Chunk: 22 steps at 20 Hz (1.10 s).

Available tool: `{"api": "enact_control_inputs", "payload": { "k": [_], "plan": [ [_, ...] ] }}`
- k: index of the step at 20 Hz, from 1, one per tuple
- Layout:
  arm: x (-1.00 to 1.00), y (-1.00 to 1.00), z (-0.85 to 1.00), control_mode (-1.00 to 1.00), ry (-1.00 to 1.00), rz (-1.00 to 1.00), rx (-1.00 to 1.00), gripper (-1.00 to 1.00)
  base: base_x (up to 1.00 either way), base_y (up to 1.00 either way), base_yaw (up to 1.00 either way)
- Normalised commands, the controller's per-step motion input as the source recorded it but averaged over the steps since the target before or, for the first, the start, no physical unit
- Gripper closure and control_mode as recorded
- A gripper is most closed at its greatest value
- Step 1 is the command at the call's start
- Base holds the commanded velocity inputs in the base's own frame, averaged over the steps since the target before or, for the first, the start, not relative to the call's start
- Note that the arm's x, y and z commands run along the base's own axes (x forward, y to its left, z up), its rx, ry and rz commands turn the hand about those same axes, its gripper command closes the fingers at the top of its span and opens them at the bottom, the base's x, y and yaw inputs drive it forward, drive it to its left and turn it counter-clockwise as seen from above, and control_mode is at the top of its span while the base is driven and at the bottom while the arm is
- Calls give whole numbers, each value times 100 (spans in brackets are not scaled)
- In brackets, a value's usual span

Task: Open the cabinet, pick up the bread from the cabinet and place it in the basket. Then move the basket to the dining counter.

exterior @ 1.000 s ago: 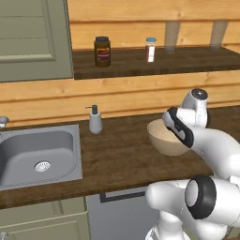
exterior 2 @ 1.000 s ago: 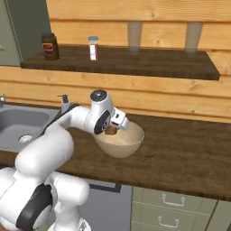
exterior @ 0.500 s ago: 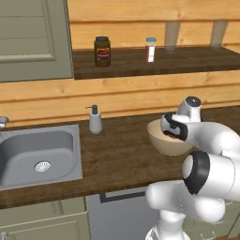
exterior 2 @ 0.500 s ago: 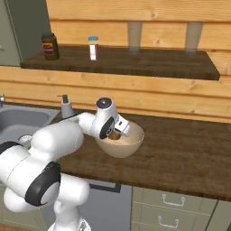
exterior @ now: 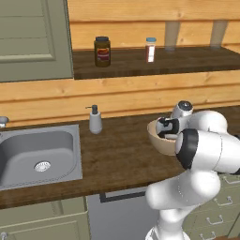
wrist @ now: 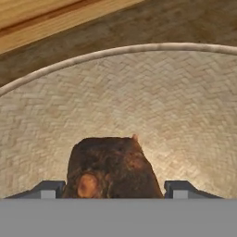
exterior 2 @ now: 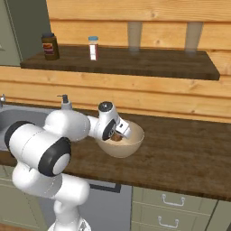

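Right now your gripper [wrist: 113, 190] sits inside the wide round beige-tan basket [exterior 2: 131, 146], its fingers [wrist: 46, 189] spread either side of the small dark-brown lump of bread [wrist: 111, 169], which they still hold over the basket's woven floor at six o'clock in the hand view. You see the basket standing on the dark wooden worktop [exterior 2: 180, 149].
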Motion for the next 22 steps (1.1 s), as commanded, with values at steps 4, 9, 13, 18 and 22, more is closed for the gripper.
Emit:
{"api": "enact_control_inputs", "payload": {
  "k": [4,9,13,18,22],
  "plan": [
    [25,-23,-23,-100,0,0,0,100,0,0,0],
    [32,-6,-7,-100,0,0,0,-100,0,0,0],
    [19,0,-11,-100,3,0,0,-100,0,0,0],
    [-1,-1,3,-100,1,0,1,-100,0,0,0],
    [-45,5,34,-100,0,0,0,-100,0,0,0]
  ]
}}
